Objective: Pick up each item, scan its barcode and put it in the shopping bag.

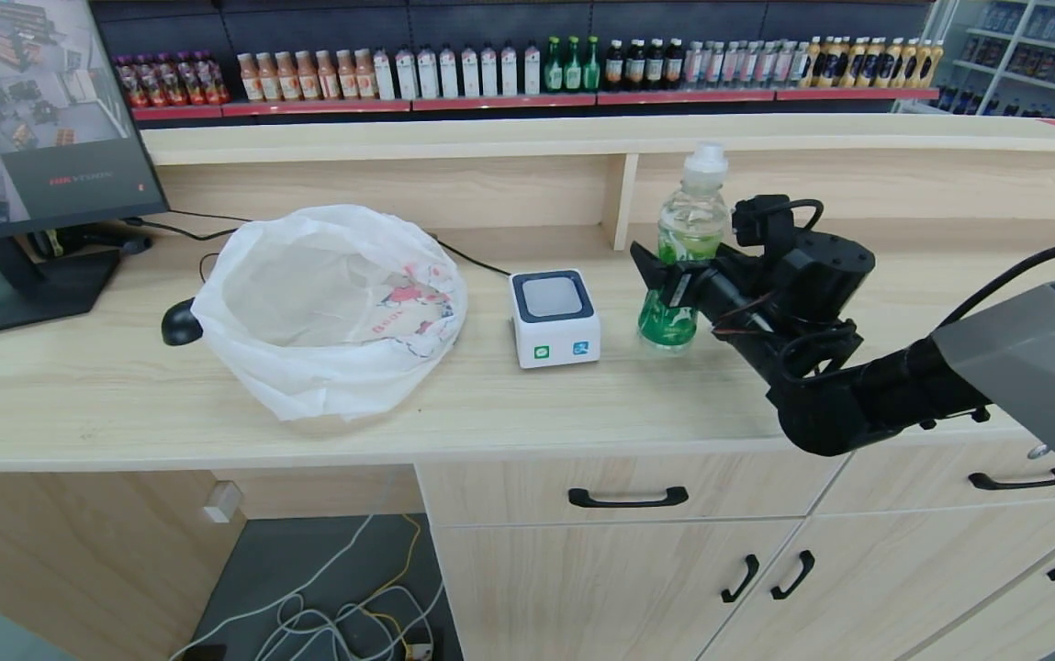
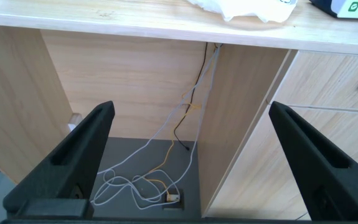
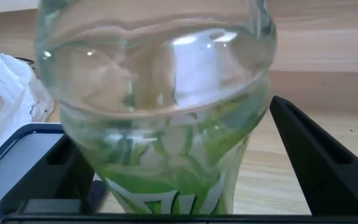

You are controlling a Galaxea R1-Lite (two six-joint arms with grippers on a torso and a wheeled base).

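Right tool open astride the bottle, not clamping it; left tool wide open, empty.

A clear plastic bottle with a white cap and green label stood upright on the surface, between the spread jaws of the right end effector. Just beside it sat a small white cube scanner, window facing up. Beyond the scanner, a white shopping bag lay open, mouth upward.
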